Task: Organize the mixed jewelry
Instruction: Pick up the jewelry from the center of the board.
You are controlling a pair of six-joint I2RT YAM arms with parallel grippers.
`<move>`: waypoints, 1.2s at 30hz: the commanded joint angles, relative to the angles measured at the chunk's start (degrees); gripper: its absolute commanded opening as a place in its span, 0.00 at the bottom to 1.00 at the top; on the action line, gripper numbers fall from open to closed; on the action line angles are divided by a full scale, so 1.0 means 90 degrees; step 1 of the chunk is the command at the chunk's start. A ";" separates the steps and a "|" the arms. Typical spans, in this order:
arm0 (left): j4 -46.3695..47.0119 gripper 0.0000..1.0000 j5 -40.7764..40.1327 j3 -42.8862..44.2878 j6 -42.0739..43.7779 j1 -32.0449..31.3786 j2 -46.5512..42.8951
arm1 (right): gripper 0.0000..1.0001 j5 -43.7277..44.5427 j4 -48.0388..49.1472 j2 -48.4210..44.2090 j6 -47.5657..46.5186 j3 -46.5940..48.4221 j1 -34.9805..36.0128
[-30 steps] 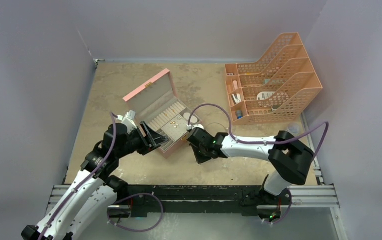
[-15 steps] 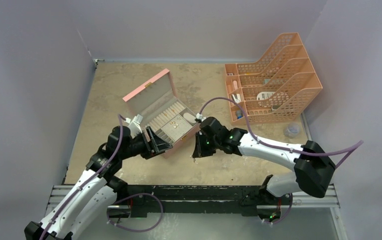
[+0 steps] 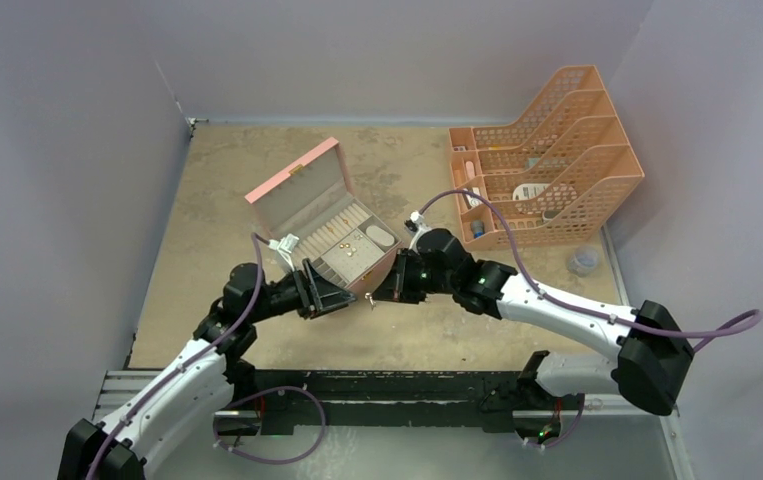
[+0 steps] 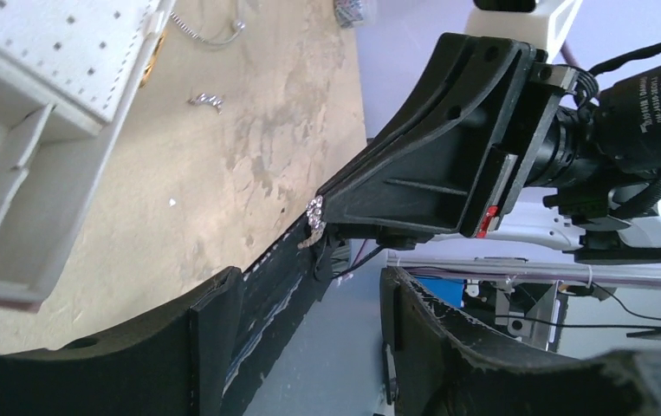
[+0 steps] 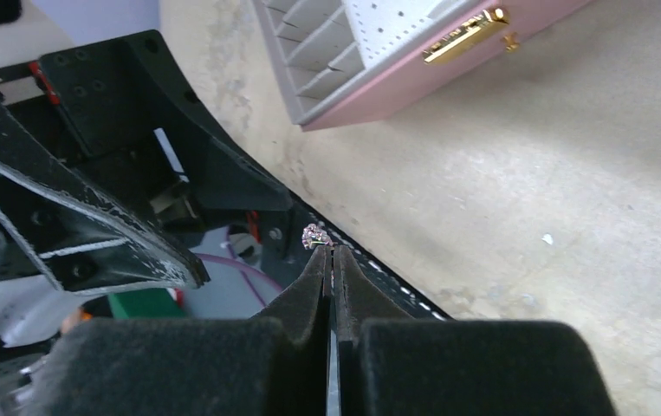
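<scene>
R claw (image 5: 333, 253) pinching tiny sparkly silver piece (image 5: 314, 235) at very tips, held off tabletop, mid-table toward near edge, just beside hard pink box (image 5: 448, 78) w/ gold clasp. My L claw (image 4: 309, 286) spread wide, nothing in it afaict. Twisty silver chain bit (image 4: 206, 101) lying loose on mottled tan table (image 3: 407, 160).

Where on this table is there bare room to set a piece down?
Free: the table left of the pink box, the rear strip between it and the orange rack. Crowded: the box's front corner, between left gripper and right gripper holding a sparkly piece.
</scene>
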 commanded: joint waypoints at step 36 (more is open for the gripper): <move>0.1249 0.00 0.0322 0.0650 0.0579 -0.0081 0.1296 | 0.00 -0.0572 0.0972 0.0357 -0.0059 0.0070 -0.0020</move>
